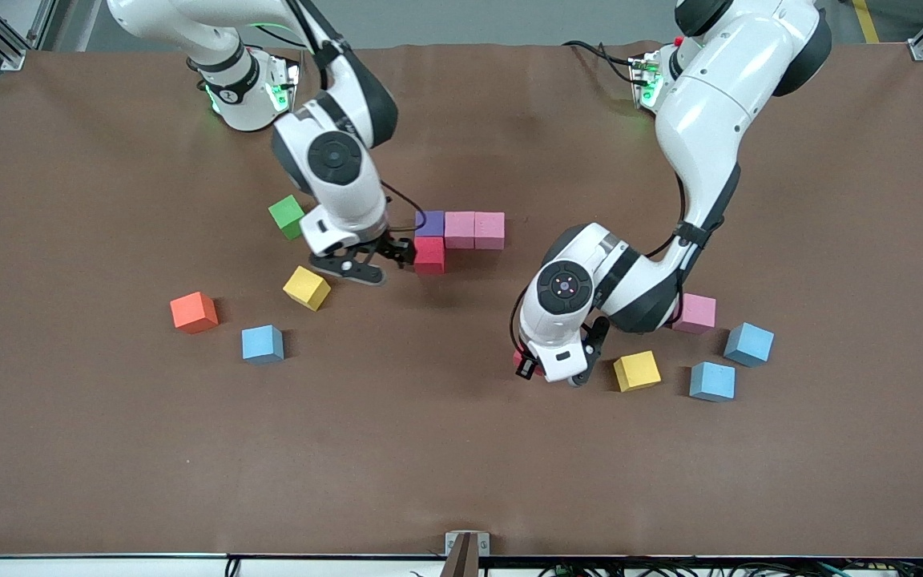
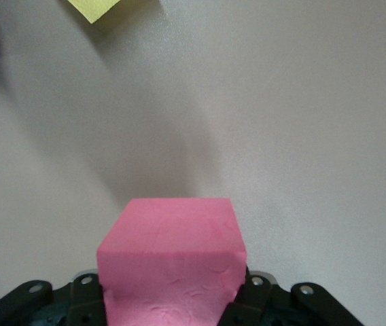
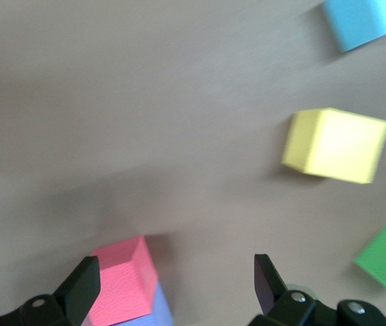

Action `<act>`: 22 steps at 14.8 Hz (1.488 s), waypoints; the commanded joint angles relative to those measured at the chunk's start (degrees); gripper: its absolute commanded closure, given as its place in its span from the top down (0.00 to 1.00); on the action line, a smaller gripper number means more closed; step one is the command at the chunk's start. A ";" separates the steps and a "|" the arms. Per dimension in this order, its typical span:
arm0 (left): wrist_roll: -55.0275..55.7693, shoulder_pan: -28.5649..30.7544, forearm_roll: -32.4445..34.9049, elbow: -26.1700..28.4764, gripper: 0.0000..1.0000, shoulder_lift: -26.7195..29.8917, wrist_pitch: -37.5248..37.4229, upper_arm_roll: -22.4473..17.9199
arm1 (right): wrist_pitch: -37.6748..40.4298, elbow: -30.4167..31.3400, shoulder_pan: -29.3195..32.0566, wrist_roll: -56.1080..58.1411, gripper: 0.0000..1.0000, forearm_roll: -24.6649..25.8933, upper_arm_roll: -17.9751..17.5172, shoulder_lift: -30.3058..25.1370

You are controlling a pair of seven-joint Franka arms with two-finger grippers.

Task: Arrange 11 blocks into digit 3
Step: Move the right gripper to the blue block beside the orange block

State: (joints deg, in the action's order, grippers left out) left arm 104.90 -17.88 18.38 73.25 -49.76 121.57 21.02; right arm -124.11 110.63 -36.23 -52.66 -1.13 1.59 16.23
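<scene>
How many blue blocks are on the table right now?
3. One blue block beside the orange block, toward the right arm's end; two more by the yellow block, toward the left arm's end. Arms may hide others.

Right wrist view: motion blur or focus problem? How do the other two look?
Right wrist view: smeared throughout, the yellow cube and red cube soft-edged, more like motion blur than focus. Left wrist view: sharp on the red cube held in the left gripper, with a broad soft shadow on the table. Front view: crisp, evenly lit, short shadows beside the cubes.
</scene>
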 commanded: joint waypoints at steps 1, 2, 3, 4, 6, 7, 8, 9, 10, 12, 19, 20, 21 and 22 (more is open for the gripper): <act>-0.13 0.12 1.05 0.31 0.44 0.89 0.07 -0.10 | 2.29 1.70 5.63 -0.78 1.00 0.43 -0.80 -3.22; -0.13 0.12 1.05 0.31 0.44 0.89 0.07 -0.10 | 2.38 1.70 6.86 -0.69 1.00 0.61 -0.72 -3.31; -0.13 0.12 1.05 0.31 0.44 0.89 0.07 -0.10 | 2.47 1.70 8.44 -0.60 1.00 0.61 -0.54 -3.31; -0.13 0.12 1.05 0.40 0.44 0.89 0.07 -0.10 | 2.99 1.70 9.94 -0.60 1.00 0.61 -0.37 -3.31; -0.04 0.04 1.05 0.31 0.44 0.89 0.07 -0.10 | 4.23 1.52 12.58 -0.60 1.00 0.78 -0.28 -3.40; -0.04 -0.05 1.05 0.31 0.44 0.98 0.07 -0.10 | 4.23 1.52 13.63 -0.25 1.00 1.57 -0.36 -3.66; -0.04 -0.05 1.05 0.31 0.44 0.98 0.07 -0.02 | 4.14 1.52 14.78 0.45 1.00 2.53 -0.36 -3.75; -0.04 -0.05 1.05 0.31 0.44 0.98 0.07 -0.10 | 3.97 1.44 15.74 1.33 1.00 2.63 -0.36 -3.75; -0.04 -0.14 1.05 0.31 0.44 0.98 0.07 -0.02 | 3.70 1.43 16.54 1.77 1.00 2.63 -0.36 -3.75; 0.04 -0.14 1.05 0.40 0.44 0.98 0.07 -0.10 | 3.61 1.43 17.86 2.47 1.00 2.63 -0.36 -3.57; -0.04 -0.14 1.05 0.31 0.44 0.98 0.07 -0.10 | 3.26 1.52 20.23 4.05 1.00 2.63 -0.36 -2.96; -0.04 -0.14 1.05 0.31 0.44 0.98 0.07 -0.10 | 2.13 1.61 21.28 6.76 1.00 2.54 -0.45 -2.70; 0.04 -0.05 1.05 0.31 0.44 0.98 0.07 -0.10 | 1.25 1.87 22.07 11.13 1.00 2.45 -0.45 -2.08; -0.04 -0.05 1.05 0.31 0.44 0.98 0.07 -0.10 | 0.72 2.05 23.21 16.31 1.00 2.02 -0.54 -1.73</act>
State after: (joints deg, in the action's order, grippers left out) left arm 104.90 -17.95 18.38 73.14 -49.73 121.57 20.99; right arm -121.52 111.33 -16.13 -43.89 0.51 2.10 14.30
